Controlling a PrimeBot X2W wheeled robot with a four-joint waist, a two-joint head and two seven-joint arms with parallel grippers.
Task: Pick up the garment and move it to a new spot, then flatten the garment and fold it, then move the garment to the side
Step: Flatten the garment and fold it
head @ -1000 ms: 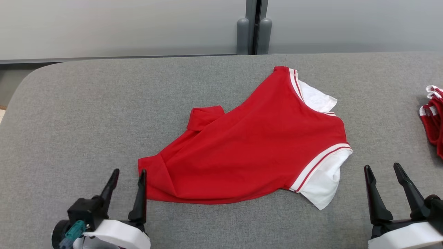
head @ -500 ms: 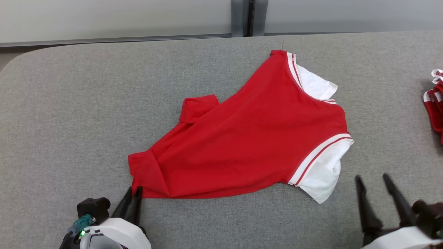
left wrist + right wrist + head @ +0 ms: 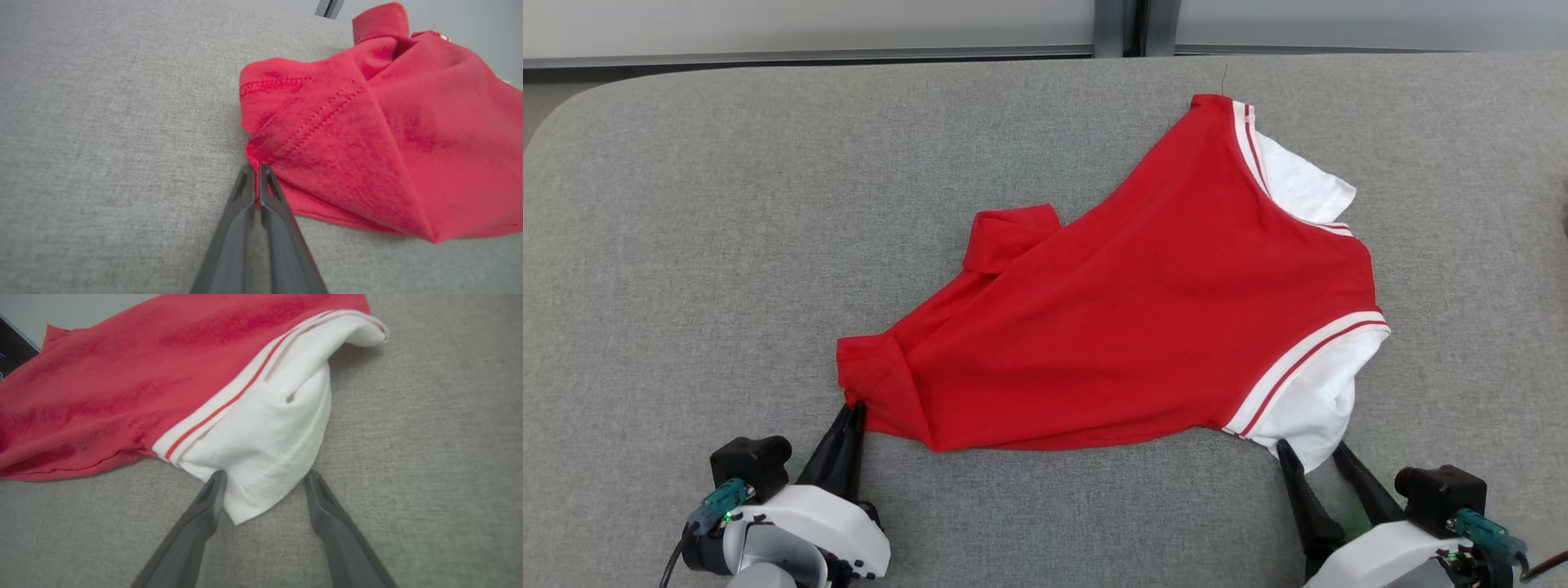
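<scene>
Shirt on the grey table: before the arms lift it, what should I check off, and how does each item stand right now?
1. Left gripper shut on the shirt at its red corner: ok, a sliver of red shows between the tips.
2. Right gripper around the white sleeve: ok, fingers straddle its tip.
3. Right gripper shut on the sleeve: not ok, jaws open.
4. Shirt lying flat: not ok, folded over near the left gripper.
5. How much cloth the left pinch holds: cannot tell.
</scene>
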